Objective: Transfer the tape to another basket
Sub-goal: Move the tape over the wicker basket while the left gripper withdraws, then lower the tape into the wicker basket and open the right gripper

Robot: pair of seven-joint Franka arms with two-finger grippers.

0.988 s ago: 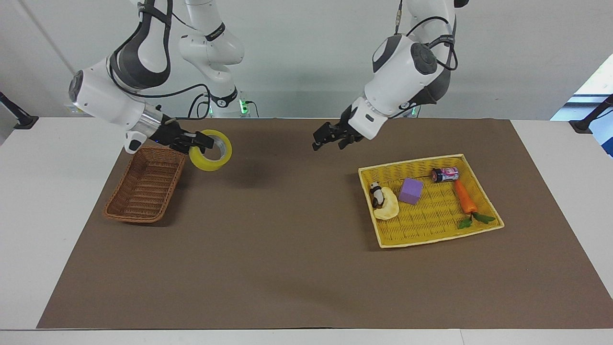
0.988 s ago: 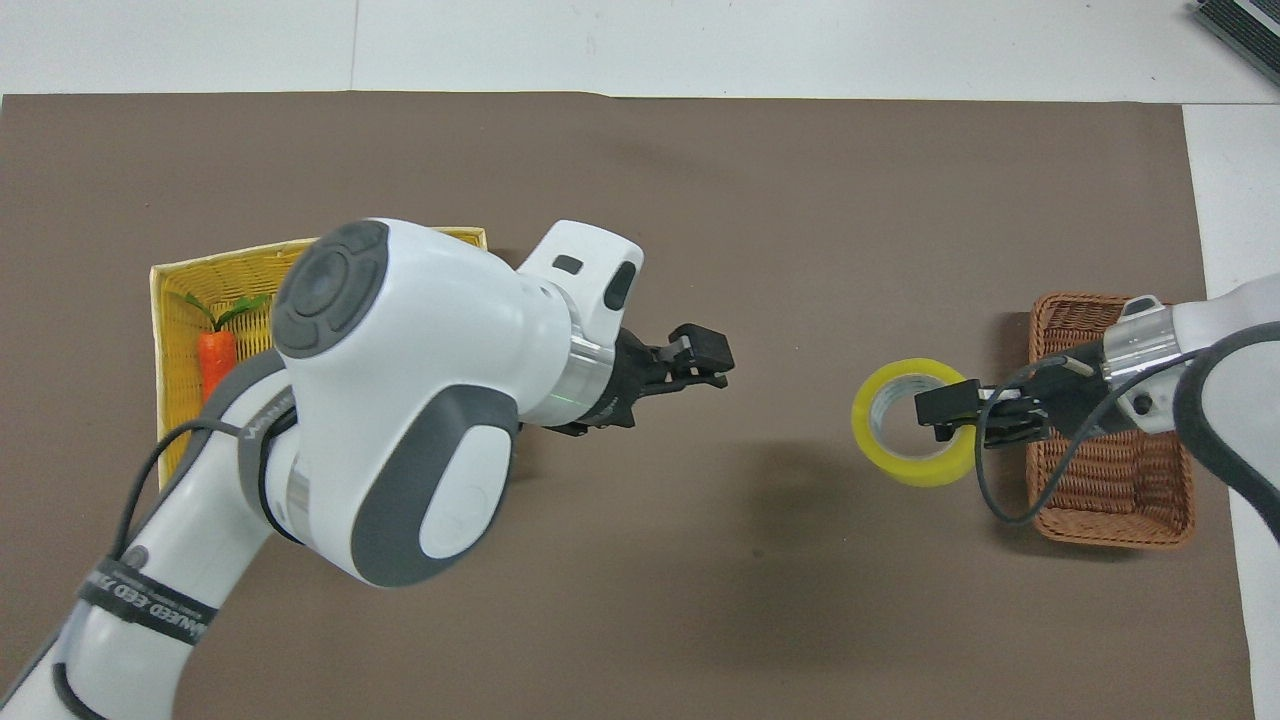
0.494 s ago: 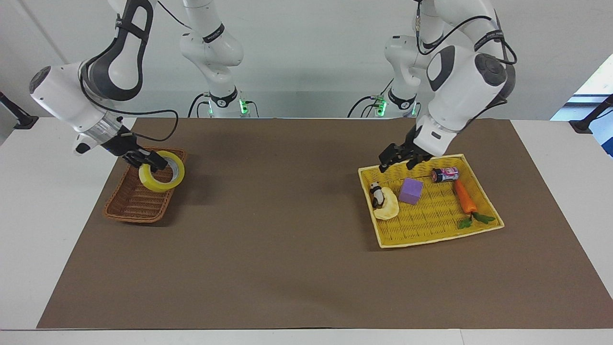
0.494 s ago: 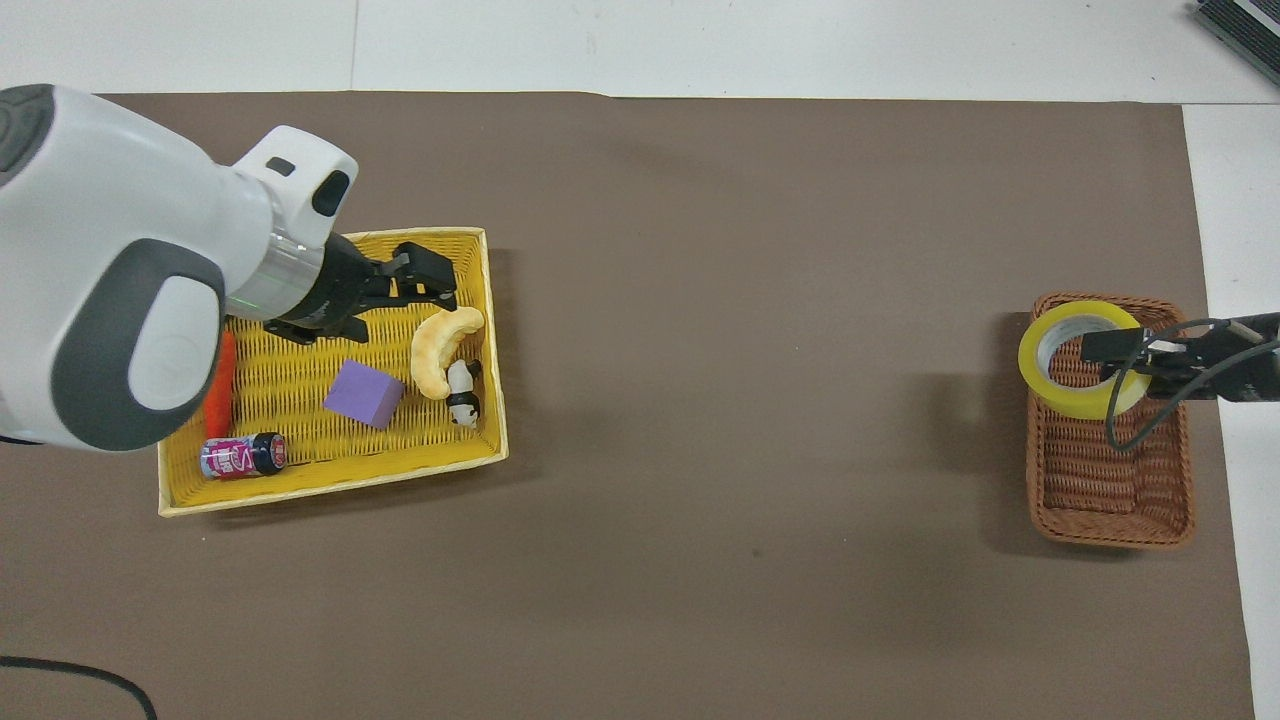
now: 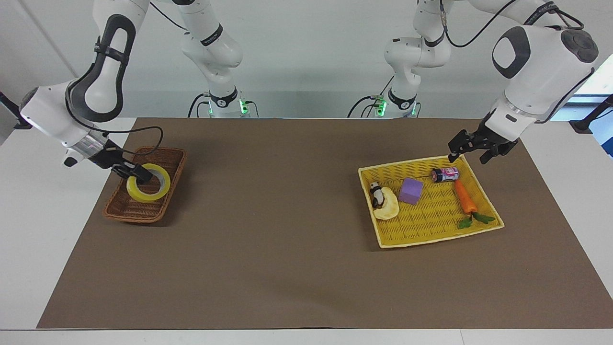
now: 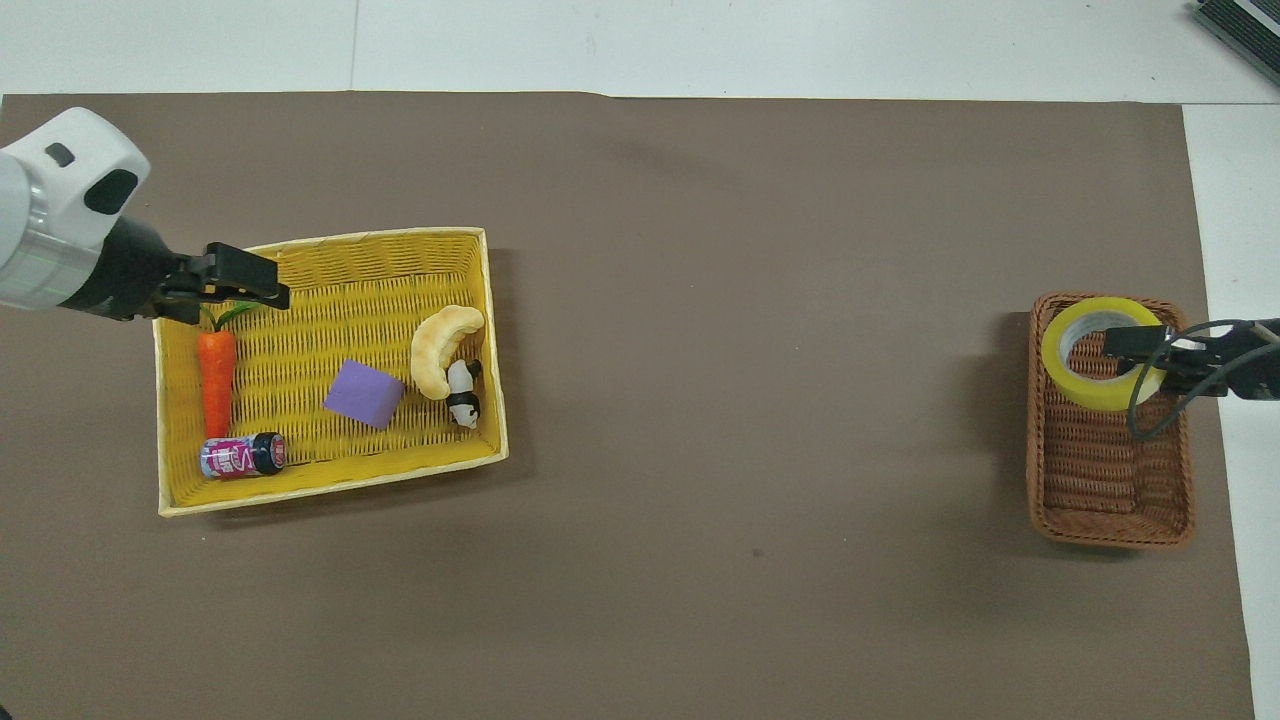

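Observation:
The yellow tape (image 5: 160,189) hangs tilted on my right gripper (image 5: 138,173), which is shut on its wall with one finger through the core. It is held above the brown wicker basket (image 5: 125,213) at the right arm's end of the table. In the overhead view the tape (image 6: 1095,396), the right gripper (image 6: 1135,346) and the basket (image 6: 1105,490) show the same. My left gripper (image 5: 471,149) is open and empty, raised over the yellow tray's edge; it also shows in the overhead view (image 6: 245,288).
The flat yellow woven tray (image 5: 431,237) lies at the left arm's end. It holds a purple cube (image 5: 411,190), a carrot (image 5: 464,197), a small can (image 5: 445,174), a croissant toy (image 5: 387,206) and a panda figure (image 5: 377,193). A brown mat (image 5: 287,230) covers the table.
My right gripper carried the tape from beside the basket to over it and began to lower it. My left gripper swung from the table's middle across the yellow tray to its outer corner.

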